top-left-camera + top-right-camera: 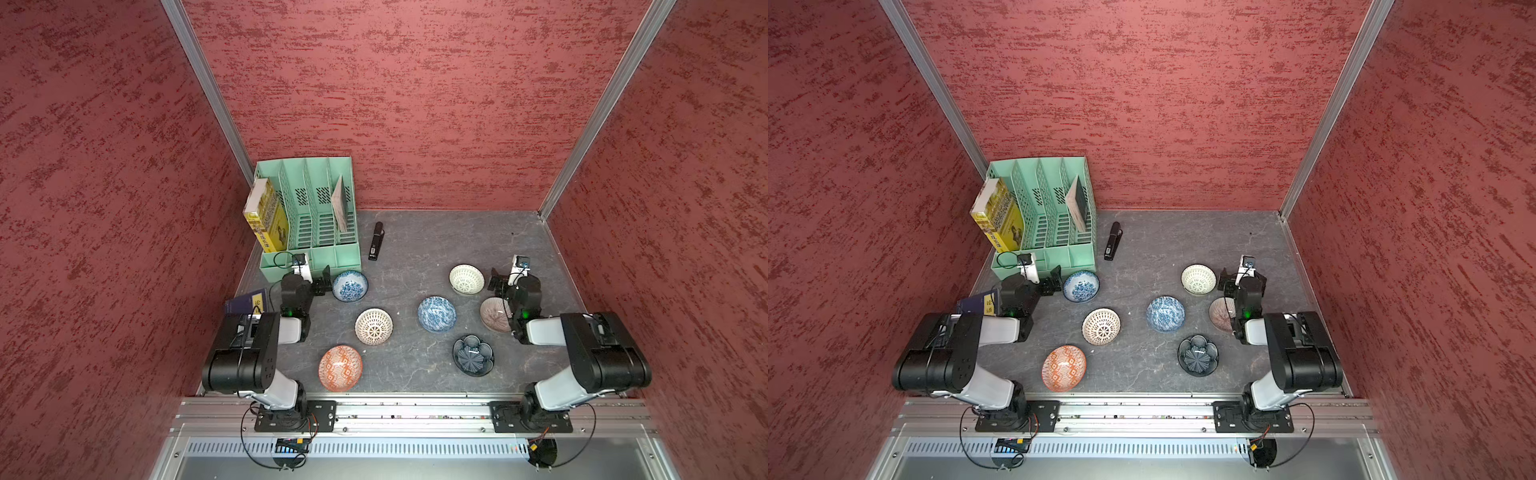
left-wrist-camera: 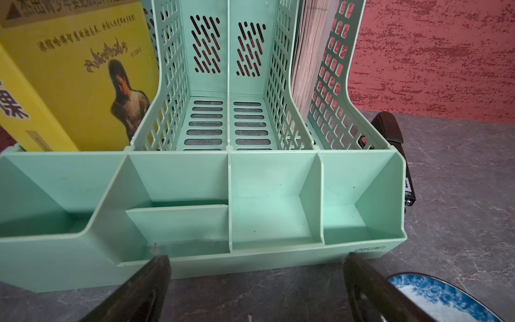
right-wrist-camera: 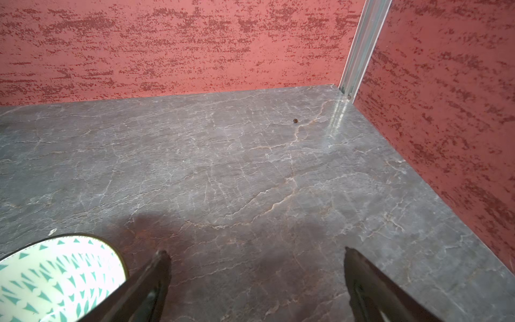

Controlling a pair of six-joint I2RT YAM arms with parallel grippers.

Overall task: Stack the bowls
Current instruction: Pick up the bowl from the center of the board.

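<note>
The left wrist view looks into the green organiser (image 2: 178,178). It shows shallow front trays, slotted upright bays, a yellow book (image 2: 83,69) at the left end and a sheaf of papers (image 2: 309,55) in the rightmost bay. The black stapler (image 2: 390,131) only peeps past the organiser's corner there. Both top views show it whole, lying on the worktop (image 1: 415,249) just beside the organiser. A blue book (image 1: 245,301), half under the left arm, shows only from above. The right wrist view picks out teal marks inside the far lattice bowl (image 3: 55,278) and a dark speck (image 3: 295,120) near the back corner.

All seven bowls sit apart on the worktop, none stacked:
- The orange-red bowl (image 1: 340,368) is near the front rail.
- The near-organiser blue-white bowl (image 1: 350,286) is next.
- The middle lattice bowl (image 1: 373,326) follows.
- The middle blue-white bowl (image 1: 436,314) comes after it.
- The far lattice bowl is next.
- The dark-blue flower bowl (image 1: 473,355) is toward the front.
- The pinkish striped bowl (image 1: 492,314) is partly hidden under the right arm.

The widest open stretch of worktop lies behind the bowls, toward the back right corner.

The left pincer (image 2: 256,259) has its jaws spread wide and grips nothing. It faces the organiser's front, with the near-organiser blue-white bowl's rim just beside one finger. The right pincer (image 3: 256,253) is equally wide, with only bare worktop between its jaws. The far lattice bowl is just beside it.
</note>
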